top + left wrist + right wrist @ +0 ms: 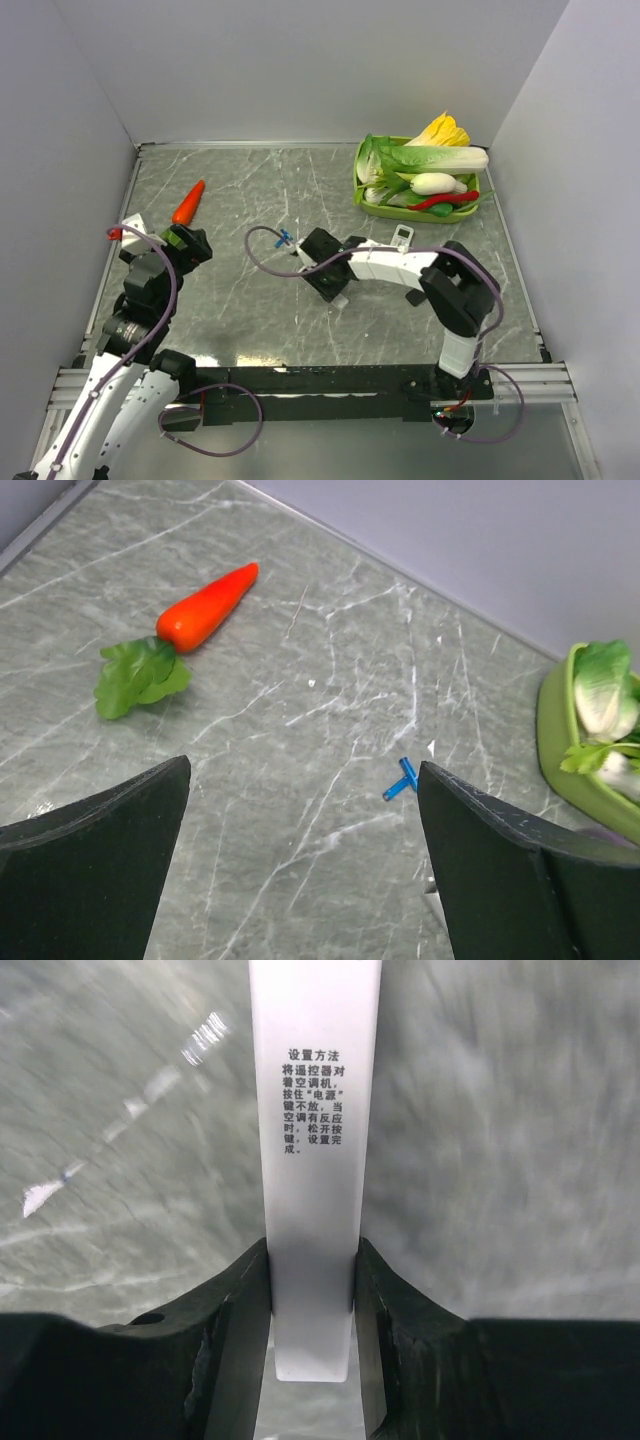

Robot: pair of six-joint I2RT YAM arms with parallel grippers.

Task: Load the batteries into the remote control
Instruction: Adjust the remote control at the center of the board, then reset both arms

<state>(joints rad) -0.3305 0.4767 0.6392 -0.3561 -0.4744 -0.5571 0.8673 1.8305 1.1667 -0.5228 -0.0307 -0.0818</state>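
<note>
Right wrist: right gripper point(312, 1260) pinches the remote control's battery cover across its narrow width (printed text faces camera), over the table middle | left gripper point(303, 770) spread wide above table point(300, 680), carrot point(208, 607) and blue T-piece point(403, 780) ahead

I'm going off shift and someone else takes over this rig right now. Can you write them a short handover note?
Left gripper: open, empty, above the table near the carrot.
Right gripper: shut on the slim white battery cover, printed side facing its camera, mid-table.
Batteries: not identifiable in any view.
Done: battery cover gripped.
To do: find both batteries and load them; compartment state not visible.
</note>
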